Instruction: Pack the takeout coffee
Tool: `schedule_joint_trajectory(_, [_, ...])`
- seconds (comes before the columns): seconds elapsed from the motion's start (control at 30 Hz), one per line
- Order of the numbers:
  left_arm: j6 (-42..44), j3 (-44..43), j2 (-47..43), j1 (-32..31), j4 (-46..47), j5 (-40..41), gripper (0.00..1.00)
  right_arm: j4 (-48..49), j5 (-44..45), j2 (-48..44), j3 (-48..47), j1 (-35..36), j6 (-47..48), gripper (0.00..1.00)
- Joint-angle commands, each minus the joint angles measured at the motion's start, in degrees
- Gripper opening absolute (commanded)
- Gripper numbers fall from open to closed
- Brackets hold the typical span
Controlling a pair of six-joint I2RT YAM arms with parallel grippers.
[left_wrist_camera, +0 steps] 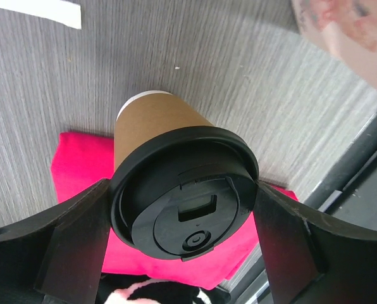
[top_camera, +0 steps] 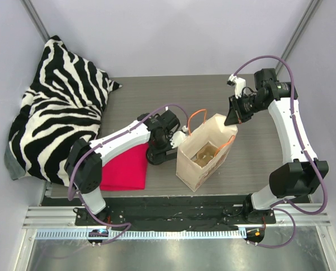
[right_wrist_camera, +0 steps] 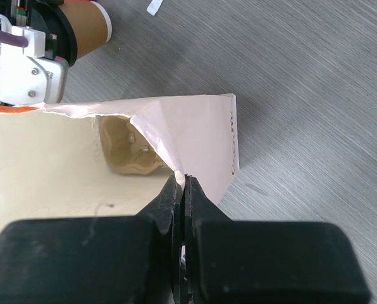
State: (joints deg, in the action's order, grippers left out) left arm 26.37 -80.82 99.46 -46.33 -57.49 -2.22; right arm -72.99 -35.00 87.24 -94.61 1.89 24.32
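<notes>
Though obscure overhead, takeout coffee (left_wrist_camera: 176, 180) plain wrist-side

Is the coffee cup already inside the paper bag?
No, the coffee cup is clamped between the left arm's jaws outside the paper bag, with bare table and red cloth behind it.
</notes>
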Motion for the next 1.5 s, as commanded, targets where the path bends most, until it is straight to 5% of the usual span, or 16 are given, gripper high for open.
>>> schedule_joint_trajectory(0.0, [1.8,-5.7,-0.4,1.0,-3.9,-4.7,0.88,-0.6,-0.1,-1.3,-0.9,0.2,0.6,0.01])
schedule_joint_trajectory(0.23, [3.4,-8.0,0.4,3.2,-5.7,-7.0,1.0,-0.7,-0.3,-1.2,-1.0,0.2,0.6,0.01])
schedule_joint_trajectory(0.67, [0.5,-15.0,2.3,5.1,-9.2,-9.2,0.96,-1.1,-0.3,-0.8,-1.3,0.2,1.0,0.01])
schedule_joint_trajectory(1.47, [-4.0,-9.1,2.4,3.2,-7.1,-5.5,0.92,-0.5,-1.5,-0.2,-0.6,0.2,1.0,0.01])
